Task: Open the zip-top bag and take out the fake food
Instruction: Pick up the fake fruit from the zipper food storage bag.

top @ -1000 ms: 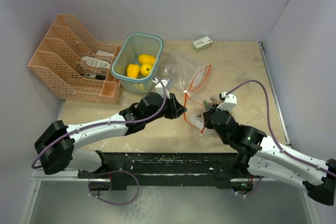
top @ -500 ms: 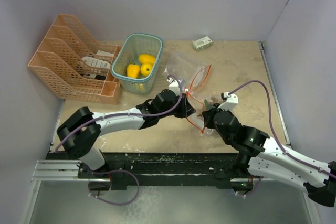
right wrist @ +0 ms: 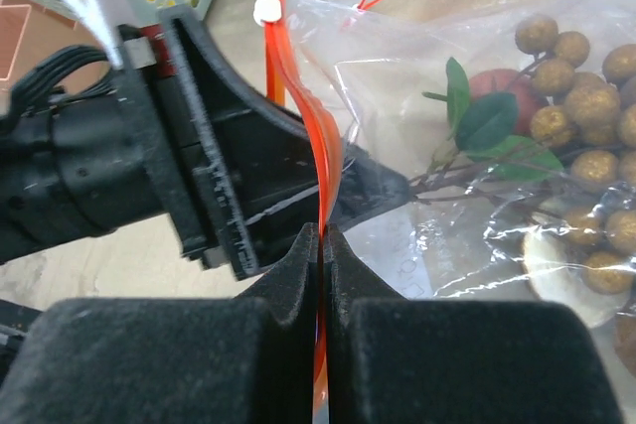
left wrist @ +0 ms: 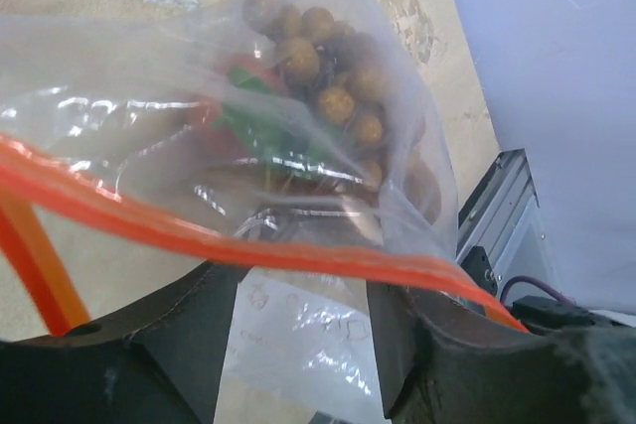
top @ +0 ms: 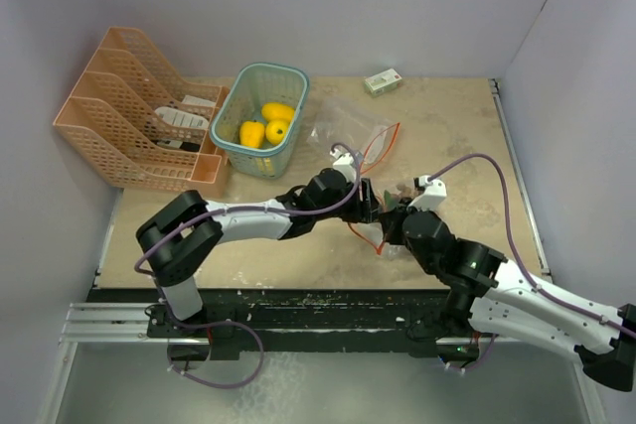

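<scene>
Our right claw [right wrist: 321,237] is clamped tight on the orange zip strip [right wrist: 303,136] of the zip-top bag [right wrist: 427,245], with the strip pinched right between its two pads. Our left claw [left wrist: 298,295] is loose. Its fingers stand apart, the strip runs across in front of them, and there's bag film in the gap.

The fake food is split up. The brownish grape cluster [right wrist: 586,116], a red piece with green leaves [right wrist: 517,86] and a round beige piece [right wrist: 552,280] sit inside the bag on the table [top: 447,126]. The yellow fruits [top: 264,124] lie in the green basket [top: 273,69], over toward the far left.
</scene>
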You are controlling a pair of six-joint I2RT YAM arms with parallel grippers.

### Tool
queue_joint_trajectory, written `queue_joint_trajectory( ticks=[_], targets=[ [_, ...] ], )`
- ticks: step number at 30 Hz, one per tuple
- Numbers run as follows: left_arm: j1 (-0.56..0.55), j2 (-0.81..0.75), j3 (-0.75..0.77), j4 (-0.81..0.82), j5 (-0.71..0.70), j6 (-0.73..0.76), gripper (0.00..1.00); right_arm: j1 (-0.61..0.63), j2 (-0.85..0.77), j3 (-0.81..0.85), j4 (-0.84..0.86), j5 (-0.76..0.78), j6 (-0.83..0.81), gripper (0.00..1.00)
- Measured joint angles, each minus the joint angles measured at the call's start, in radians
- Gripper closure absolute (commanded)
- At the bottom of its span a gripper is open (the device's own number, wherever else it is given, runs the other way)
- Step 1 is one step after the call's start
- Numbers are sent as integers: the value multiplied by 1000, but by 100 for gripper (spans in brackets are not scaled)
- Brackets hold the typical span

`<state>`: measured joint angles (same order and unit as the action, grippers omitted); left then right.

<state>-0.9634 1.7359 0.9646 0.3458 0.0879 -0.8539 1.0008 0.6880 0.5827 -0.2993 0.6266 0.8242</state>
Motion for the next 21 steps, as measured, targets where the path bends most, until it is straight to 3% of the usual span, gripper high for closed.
queue_joint_trajectory(
  ticks=[7,13,16,19,21],
  targets=[
    [0,104,67,31,23,-18,53,0,-3,-2,46,-33,-13,100],
    [0,173,101,40,39,-41,42,0,-1,-3,79,-55,-24,100],
    [0,198,131,42,40,-47,42,0,-1,-7,96,-70,-29,100],
    [0,230,159,60,49,-54,54,0,6,-12,113,-77,-34,100],
    [0,245,163,76,61,-62,70,0,14,-18,122,-90,-35,100]
  ],
)
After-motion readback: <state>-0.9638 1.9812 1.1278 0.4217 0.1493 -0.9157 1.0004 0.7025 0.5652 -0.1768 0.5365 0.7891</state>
